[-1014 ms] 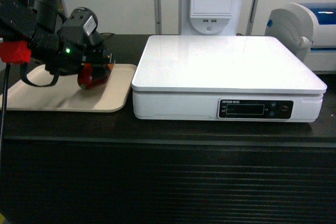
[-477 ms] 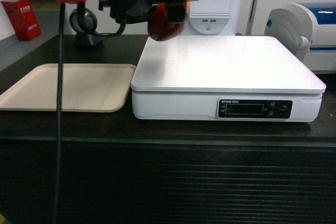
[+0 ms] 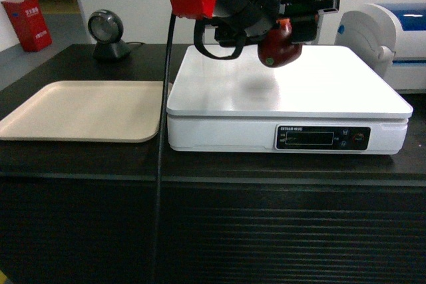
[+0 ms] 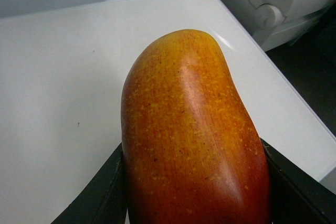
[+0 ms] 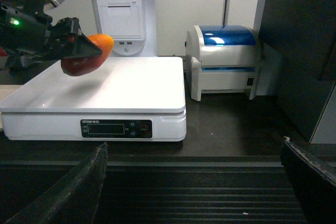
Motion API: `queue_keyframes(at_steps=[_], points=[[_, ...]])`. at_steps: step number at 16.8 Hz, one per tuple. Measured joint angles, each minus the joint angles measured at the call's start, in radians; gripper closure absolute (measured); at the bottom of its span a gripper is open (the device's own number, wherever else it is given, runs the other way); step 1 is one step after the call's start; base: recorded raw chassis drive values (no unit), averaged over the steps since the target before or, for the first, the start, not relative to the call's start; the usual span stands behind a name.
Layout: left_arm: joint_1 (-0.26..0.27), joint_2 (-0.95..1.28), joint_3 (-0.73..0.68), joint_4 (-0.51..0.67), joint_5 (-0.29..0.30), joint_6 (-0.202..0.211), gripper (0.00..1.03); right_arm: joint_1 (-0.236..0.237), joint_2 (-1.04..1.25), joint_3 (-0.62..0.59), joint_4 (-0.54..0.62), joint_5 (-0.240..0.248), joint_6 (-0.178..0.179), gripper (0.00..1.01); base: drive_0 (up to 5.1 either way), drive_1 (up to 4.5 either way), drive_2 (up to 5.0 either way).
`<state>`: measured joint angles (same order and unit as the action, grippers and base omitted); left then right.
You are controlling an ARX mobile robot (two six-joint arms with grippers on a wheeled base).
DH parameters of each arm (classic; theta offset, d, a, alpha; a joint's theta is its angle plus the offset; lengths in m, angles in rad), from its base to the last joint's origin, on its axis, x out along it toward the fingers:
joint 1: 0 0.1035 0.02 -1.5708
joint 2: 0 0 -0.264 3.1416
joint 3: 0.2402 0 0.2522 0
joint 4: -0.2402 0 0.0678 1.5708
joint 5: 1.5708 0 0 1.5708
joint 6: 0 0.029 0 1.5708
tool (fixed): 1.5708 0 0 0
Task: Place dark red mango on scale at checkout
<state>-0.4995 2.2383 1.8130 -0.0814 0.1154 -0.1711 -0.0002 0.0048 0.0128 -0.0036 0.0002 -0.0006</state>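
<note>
The mango (image 3: 280, 46) hangs in the air above the scale (image 3: 293, 94), clear of the white platform, over its rear middle part; a faint shadow lies on the platform below it. In the left wrist view the mango (image 4: 194, 135) fills most of the picture, its orange-yellow end pointing away toward the scale's far right corner, red deepening toward the gripper. The left gripper (image 3: 293, 28) is closed on the mango, a dark finger (image 4: 97, 195) pressed on each side of the fruit. From the right wrist view the mango (image 5: 86, 56) floats over the scale's left rear part, well above the surface.

The scale's platform is bare all around under the fruit, with its rounded edges well apart from it on every side. Its display panel (image 3: 324, 138) faces front. Left of the scale, just beside its edge, lies a beige tray (image 3: 83, 111) on the black table (image 3: 213, 167). Right of the scale stands a white and blue machine (image 5: 226, 61), near but apart. Behind the tray sits a small round scanner (image 3: 106, 33).

The right gripper (image 5: 194, 182) is spread wide with nothing between its fingers, low in front of the table's ribbed face.
</note>
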Motion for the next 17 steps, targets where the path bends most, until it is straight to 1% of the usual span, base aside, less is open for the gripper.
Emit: queue_keyframes(at_steps=[1,3,6,8,9,11,12,13,16,17], points=[[-0.001,0.034,0.042,-0.026,-0.006,-0.031,0.43,0.000,0.000,0.000,0.000,0.000,0.000,0.03,0.0,0.00,0.0],[-0.002,0.087,0.112,-0.066,-0.029,-0.071,0.43,0.000,0.000,0.000,0.000,0.000,0.000,0.03,0.0,0.00,0.0],[-0.006,0.131,0.178,-0.121,-0.057,-0.108,0.43,0.000,0.000,0.000,0.000,0.000,0.000,0.03,0.0,0.00,0.0],[-0.018,0.163,0.223,-0.181,-0.094,-0.131,0.43,0.000,0.000,0.000,0.000,0.000,0.000,0.03,0.0,0.00,0.0],[-0.023,0.168,0.224,-0.195,-0.098,-0.138,0.43,0.000,0.000,0.000,0.000,0.000,0.000,0.03,0.0,0.00,0.0],[-0.024,0.168,0.224,-0.195,-0.098,-0.140,0.24,0.000,0.000,0.000,0.000,0.000,0.000,0.03,0.0,0.00,0.0],[-0.026,0.168,0.223,-0.191,-0.098,-0.139,0.11,0.000,0.000,0.000,0.000,0.000,0.000,0.03,0.0,0.00,0.0],[-0.026,0.168,0.223,-0.186,-0.098,-0.138,0.04,0.000,0.000,0.000,0.000,0.000,0.000,0.03,0.0,0.00,0.0],[-0.028,0.158,0.203,-0.159,-0.101,-0.134,0.05,0.000,0.000,0.000,0.000,0.000,0.000,0.03,0.0,0.00,0.0],[-0.029,0.148,0.188,-0.135,-0.110,-0.125,0.05,0.000,0.000,0.000,0.000,0.000,0.000,0.03,0.0,0.00,0.0]])
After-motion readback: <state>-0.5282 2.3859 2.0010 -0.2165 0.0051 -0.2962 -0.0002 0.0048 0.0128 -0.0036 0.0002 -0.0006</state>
